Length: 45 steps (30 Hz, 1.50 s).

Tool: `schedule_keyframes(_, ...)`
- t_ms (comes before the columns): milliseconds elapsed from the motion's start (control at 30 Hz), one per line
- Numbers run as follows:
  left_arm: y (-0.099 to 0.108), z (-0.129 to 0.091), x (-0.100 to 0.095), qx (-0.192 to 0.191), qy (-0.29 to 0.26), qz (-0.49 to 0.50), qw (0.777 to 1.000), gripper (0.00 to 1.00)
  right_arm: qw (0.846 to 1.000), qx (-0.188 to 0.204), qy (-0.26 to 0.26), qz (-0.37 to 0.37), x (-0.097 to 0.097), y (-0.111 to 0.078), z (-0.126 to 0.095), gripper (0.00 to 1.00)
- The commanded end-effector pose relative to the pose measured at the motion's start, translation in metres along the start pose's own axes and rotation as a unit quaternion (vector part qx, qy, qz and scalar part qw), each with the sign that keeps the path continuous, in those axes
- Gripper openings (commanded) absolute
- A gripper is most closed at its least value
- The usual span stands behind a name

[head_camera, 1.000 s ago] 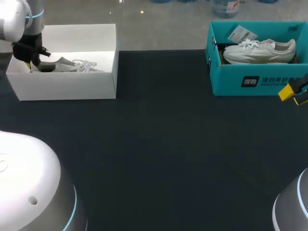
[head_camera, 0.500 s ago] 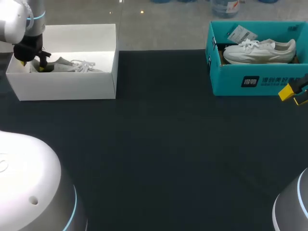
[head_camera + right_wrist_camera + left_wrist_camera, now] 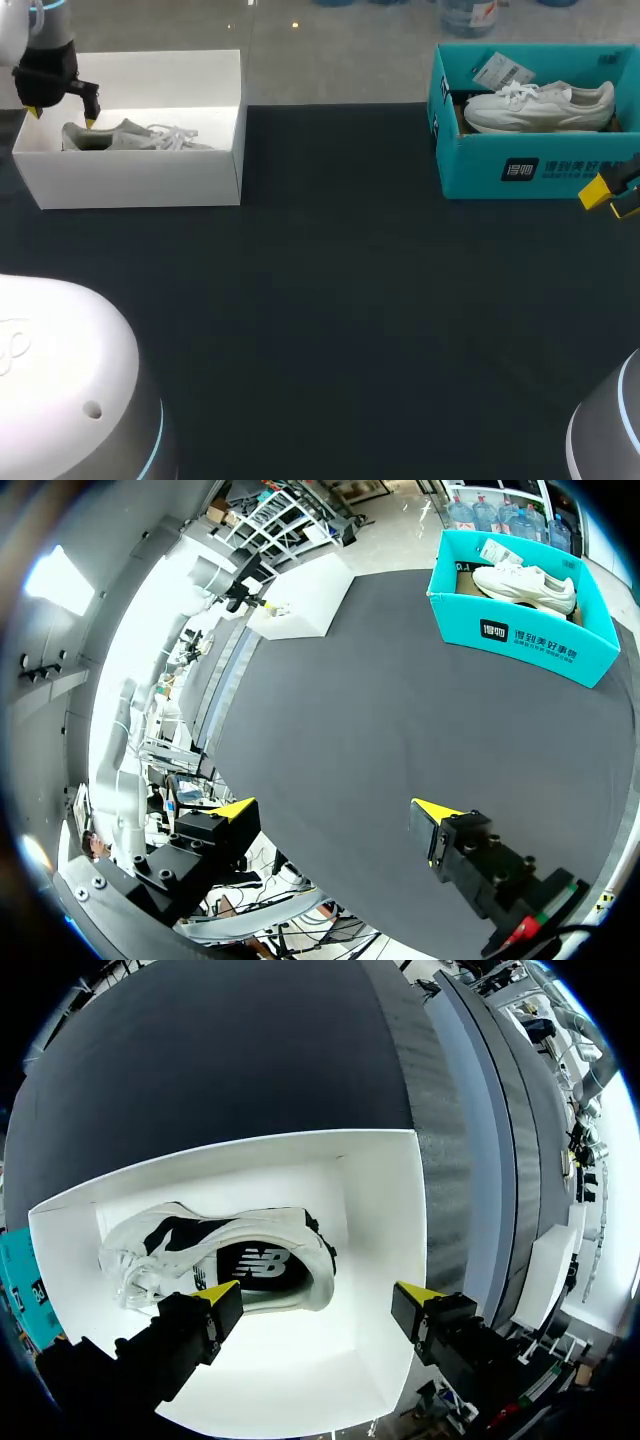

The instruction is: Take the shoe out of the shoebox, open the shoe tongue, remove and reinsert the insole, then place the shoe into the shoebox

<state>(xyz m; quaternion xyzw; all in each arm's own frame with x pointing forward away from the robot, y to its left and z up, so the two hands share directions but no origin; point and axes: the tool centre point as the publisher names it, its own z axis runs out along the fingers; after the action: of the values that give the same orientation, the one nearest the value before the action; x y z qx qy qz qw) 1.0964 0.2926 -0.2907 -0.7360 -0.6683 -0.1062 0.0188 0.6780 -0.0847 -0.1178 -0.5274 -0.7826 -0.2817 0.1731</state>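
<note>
The black table [image 3: 340, 300] is filling most of what I am looking at. A white shoebox [image 3: 140, 185] is sitting at its far left and a teal shoebox [image 3: 530, 170] at its far right. A grey-and-white shoe [image 3: 220, 1260] is lying sole-down inside the white box, with its heel towards the box's left end. A second white shoe [image 3: 540, 105] is resting in the teal one.

The left gripper [image 3: 61, 116] is hovering just above that heel end, its fingers spread wide and holding nothing. The right gripper [image 3: 335, 808] is waiting high by the teal box's near right corner, likewise spread and empty.

I am judging the retreat after setting the shoe down to be the step in hand. To do it well, the left gripper should be rising clear of the shoe with its fingers open. It should keep off the nearby end wall and leave the shoe lying in the box.
</note>
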Motion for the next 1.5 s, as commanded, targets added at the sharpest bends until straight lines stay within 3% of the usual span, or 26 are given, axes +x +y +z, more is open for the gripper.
schedule_keyframes(33,-0.014,-0.042,0.003,-0.007,-0.008,-0.011,1.0,1.0,1.0,0.001,0.0,0.0,0.0,0.001,0.001,1.0)
schedule_keyframes(533,-0.027,-0.106,-0.008,0.007,-0.054,-0.054,0.997,1.0,1.0,0.001,0.0,0.0,0.0,0.001,0.001,1.0)
schedule_keyframes(1367,-0.028,-0.107,-0.012,0.01,-0.039,-0.064,0.997,1.0,1.0,0.001,0.0,0.0,0.0,0.001,0.001,1.0)
schedule_keyframes(1500,-0.028,-0.107,-0.012,0.01,-0.039,-0.064,0.997,1.0,0.999,0.017,-0.021,0.021,-0.022,0.01,-0.019,1.0)
